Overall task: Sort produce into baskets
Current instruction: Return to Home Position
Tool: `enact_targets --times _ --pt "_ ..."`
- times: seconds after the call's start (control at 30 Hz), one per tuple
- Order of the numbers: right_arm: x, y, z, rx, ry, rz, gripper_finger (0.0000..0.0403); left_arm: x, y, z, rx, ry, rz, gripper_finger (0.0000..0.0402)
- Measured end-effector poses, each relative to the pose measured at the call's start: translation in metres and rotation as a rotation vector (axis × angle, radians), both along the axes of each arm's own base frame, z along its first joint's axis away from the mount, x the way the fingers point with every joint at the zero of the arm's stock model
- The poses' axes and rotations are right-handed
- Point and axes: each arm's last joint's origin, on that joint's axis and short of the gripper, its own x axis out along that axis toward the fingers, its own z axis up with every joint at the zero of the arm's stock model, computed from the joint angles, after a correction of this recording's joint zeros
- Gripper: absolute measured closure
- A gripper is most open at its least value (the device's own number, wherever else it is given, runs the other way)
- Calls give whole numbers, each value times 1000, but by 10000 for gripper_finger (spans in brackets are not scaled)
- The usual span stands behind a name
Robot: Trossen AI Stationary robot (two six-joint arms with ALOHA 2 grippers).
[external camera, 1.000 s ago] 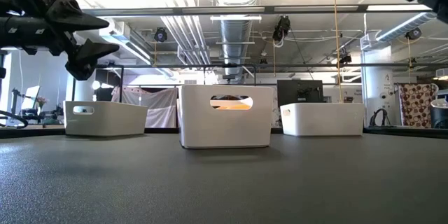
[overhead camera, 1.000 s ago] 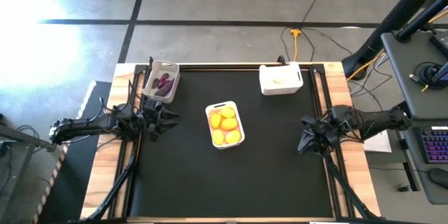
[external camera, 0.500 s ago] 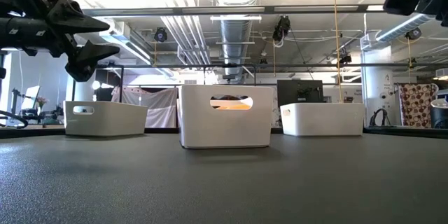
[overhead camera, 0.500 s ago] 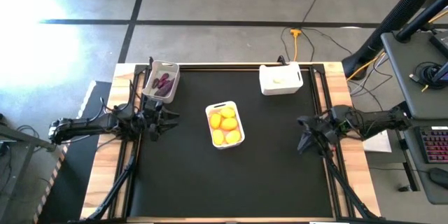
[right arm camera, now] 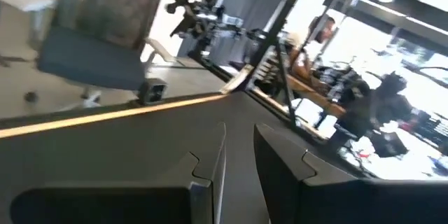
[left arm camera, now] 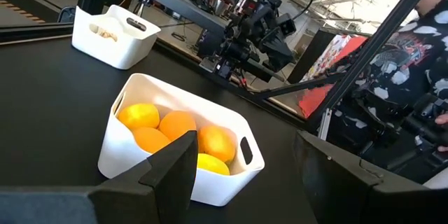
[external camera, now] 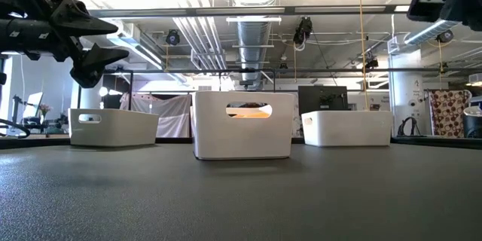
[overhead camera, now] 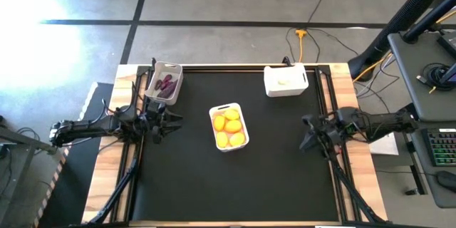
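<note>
Three baskets stand on the black mat. The white one (overhead camera: 164, 82) at the far left holds dark purple pieces (overhead camera: 167, 83). The white one (overhead camera: 229, 127) in the middle holds yellow and orange fruits (left arm camera: 175, 129). The white one (overhead camera: 286, 80) at the far right holds a pale garlic-like bulb (overhead camera: 283, 81). My left gripper (overhead camera: 169, 122) hangs level at the mat's left edge, open and empty, pointing at the middle basket. My right gripper (overhead camera: 306, 140) hangs level at the mat's right edge, its fingers (right arm camera: 210, 157) a narrow gap apart, with nothing between them.
Bare black mat (overhead camera: 235, 185) stretches from the baskets to the near edge. Metal frame rails (overhead camera: 132, 178) run along both sides on the wooden table. A desk with a keyboard (overhead camera: 442, 146) stands beyond the right edge, and a person in patterned clothing (left arm camera: 413, 77) is there.
My right gripper has rolled about the line it points along, and its tip has swung slightly toward the table's middle. The gap between its fingers looks unchanged. The baskets and the produce lie as before.
</note>
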Motion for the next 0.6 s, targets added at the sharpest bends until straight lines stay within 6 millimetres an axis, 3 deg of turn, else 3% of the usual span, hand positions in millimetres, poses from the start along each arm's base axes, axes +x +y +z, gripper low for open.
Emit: enact_targets --times 0.23,0.5,0.6 --pt "-3 -3 4 270 112 -99 335 0 0 0 0 1 0 184" --pt "-4 -9 15 279 -55 -302 335 0 0 0 0 0 -1 184" --pt "-4 -9 17 340 -43 -309 335 0 0 0 0 0 0 184"
